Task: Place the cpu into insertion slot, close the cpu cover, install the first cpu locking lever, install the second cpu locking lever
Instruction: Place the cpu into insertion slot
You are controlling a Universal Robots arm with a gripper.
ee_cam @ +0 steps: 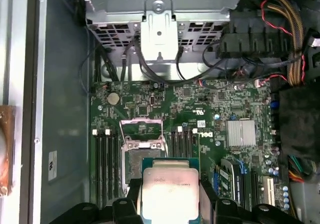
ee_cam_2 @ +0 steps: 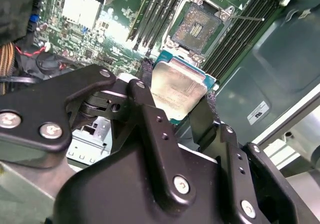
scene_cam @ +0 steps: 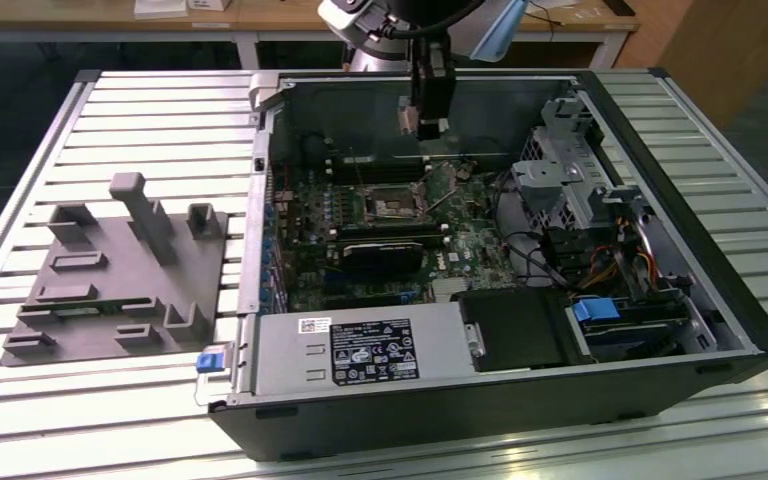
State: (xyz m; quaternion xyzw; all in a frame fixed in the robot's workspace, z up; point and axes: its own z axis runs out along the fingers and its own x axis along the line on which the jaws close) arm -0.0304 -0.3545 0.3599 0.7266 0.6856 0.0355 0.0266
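Your end effector [ee_cam_2: 176, 86] is clamped on the cpu [ee_cam_2: 177, 96] by two opposite edges, with the silvery top toward the wrist cameras. The slot [ee_cam_2: 200, 26] sits open just beyond the chip and apart from it. Its cover [ee_cam: 141, 129] is tipped up on the far side. Room is tight there: memory slots [ee_cam: 105, 159] run close along both flanks of the slot, and the grey case wall [ee_cam: 65, 108] stands to one side of the end effector. The drive cage [ee_cam: 160, 13] is well beyond. In the exterior view your arm [scene_cam: 418, 30] hangs down into the open case [scene_cam: 491, 410] on the tabletop [scene_cam: 117, 110], above the board.
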